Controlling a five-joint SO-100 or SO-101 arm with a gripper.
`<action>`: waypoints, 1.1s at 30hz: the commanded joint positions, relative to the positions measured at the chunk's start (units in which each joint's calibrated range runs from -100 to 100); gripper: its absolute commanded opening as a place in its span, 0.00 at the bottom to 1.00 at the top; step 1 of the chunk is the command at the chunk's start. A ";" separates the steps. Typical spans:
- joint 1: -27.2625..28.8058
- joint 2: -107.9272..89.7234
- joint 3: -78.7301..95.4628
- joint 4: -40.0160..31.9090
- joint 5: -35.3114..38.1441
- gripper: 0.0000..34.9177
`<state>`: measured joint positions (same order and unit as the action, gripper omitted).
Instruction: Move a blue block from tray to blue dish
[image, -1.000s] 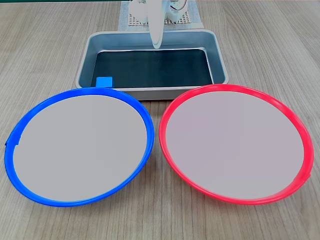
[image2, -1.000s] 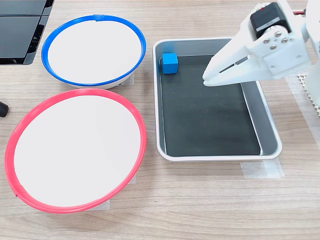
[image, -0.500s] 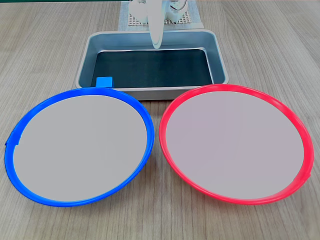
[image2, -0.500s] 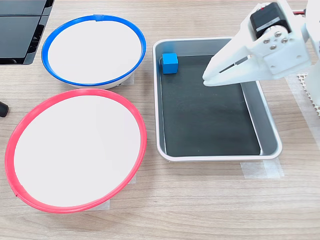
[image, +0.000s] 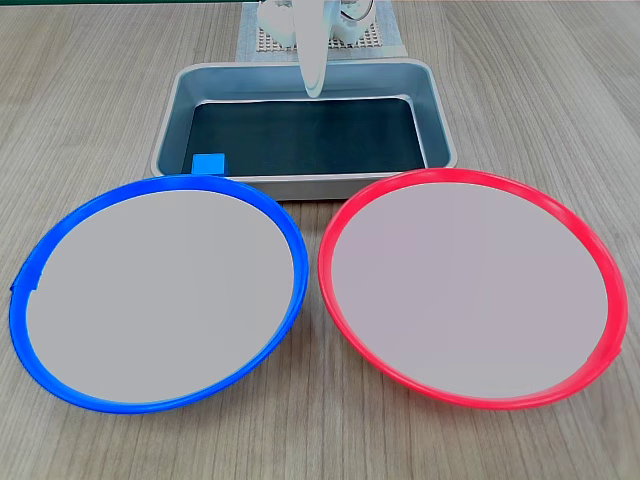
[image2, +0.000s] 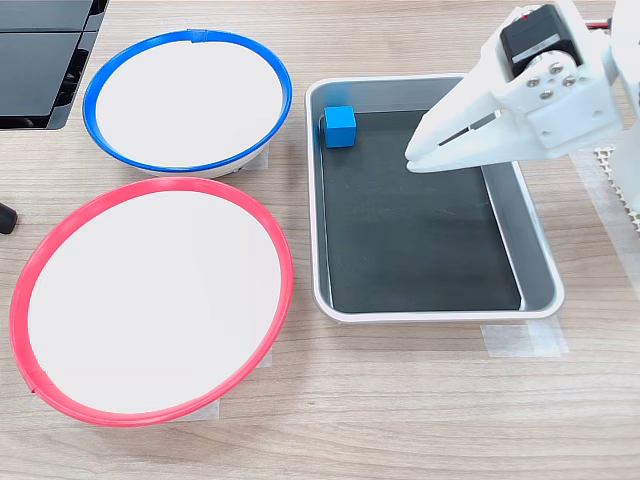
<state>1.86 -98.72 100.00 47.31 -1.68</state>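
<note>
The small blue block (image: 208, 164) (image2: 339, 126) lies in a corner of the grey tray (image: 440, 130) (image2: 535, 250), the corner nearest the blue dish (image: 150, 400) (image2: 100, 75). That dish holds nothing. My white gripper (image: 315, 90) (image2: 412, 160) hangs above the tray's far side in the first exterior view, well apart from the block. Its jaws are together with nothing between them.
A red-rimmed plate (image: 470, 395) (image2: 150, 412), also bare, lies beside the blue dish. A white mesh pad (image: 262, 42) sits under the arm's base behind the tray. Dark equipment (image2: 40, 60) occupies the second exterior view's top left corner.
</note>
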 joint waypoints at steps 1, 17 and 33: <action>0.07 -0.34 0.00 0.11 0.20 0.01; 13.53 27.55 -27.86 4.40 17.14 0.01; 19.18 77.70 -53.89 -4.35 56.80 0.39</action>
<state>21.15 -27.45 52.09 44.54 51.16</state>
